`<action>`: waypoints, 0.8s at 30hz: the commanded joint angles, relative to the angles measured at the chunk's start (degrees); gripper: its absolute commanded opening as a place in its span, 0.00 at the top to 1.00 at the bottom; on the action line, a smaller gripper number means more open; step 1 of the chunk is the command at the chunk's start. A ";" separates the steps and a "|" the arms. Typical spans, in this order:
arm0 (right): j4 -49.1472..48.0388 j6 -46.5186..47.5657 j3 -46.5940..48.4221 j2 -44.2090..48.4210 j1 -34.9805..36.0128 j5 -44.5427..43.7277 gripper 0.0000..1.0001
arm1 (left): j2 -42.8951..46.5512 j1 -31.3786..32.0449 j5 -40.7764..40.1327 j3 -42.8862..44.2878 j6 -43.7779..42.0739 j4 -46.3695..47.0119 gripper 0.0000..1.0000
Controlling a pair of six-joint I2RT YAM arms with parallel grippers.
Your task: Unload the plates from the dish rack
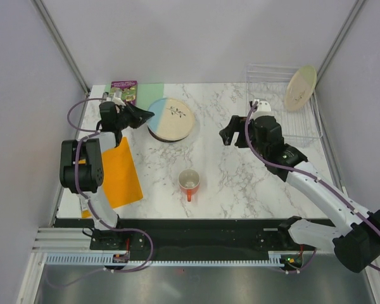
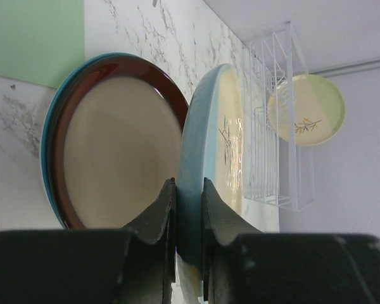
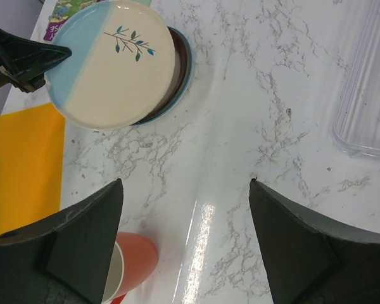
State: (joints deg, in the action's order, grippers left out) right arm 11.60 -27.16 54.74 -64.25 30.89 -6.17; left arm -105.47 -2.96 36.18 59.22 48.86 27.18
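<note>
My left gripper [image 1: 147, 116] [image 2: 189, 185] is shut on the blue left rim of a cream and blue plate with a small sprig [image 1: 172, 118] [image 2: 218, 139] [image 3: 111, 63]. That plate is tilted just above a maroon-rimmed plate with a tan centre [image 2: 117, 149] [image 3: 180, 73], which lies on the table. The clear wire dish rack [image 1: 297, 124] [image 2: 271, 136] [image 3: 367, 82] stands at the back right, and a pale yellow plate [image 1: 300, 88] [image 2: 307, 109] leans in it. Over the table between the stack and the rack, my right gripper [image 1: 228, 135] [image 3: 185, 185] is open and holds nothing.
An orange-red mug [image 1: 189, 182] [image 3: 130, 263] stands in the middle near the front. An orange mat [image 1: 118, 172] [image 3: 22, 168] lies at the left, with a green mat [image 1: 153, 90] [image 2: 35, 38] and a purple packet [image 1: 124, 89] at the back left. Walls close both sides.
</note>
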 commanded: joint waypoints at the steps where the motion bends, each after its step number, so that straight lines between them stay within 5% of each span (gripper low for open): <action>1: -1.49 2.90 0.98 -1.58 -0.66 -0.42 0.13 | -2.53 -1.08 4.77 6.08 10.20 14.39 0.98; 24: -3.68 3.34 -0.25 -6.24 -4.88 2.31 0.13 | -11.87 -1.87 2.75 4.15 10.29 18.79 0.98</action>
State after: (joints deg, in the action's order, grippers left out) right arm 10.24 -24.58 54.74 -70.39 26.41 -4.71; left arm -118.17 -4.54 36.47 63.88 54.00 36.45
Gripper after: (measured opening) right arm 0.872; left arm 0.186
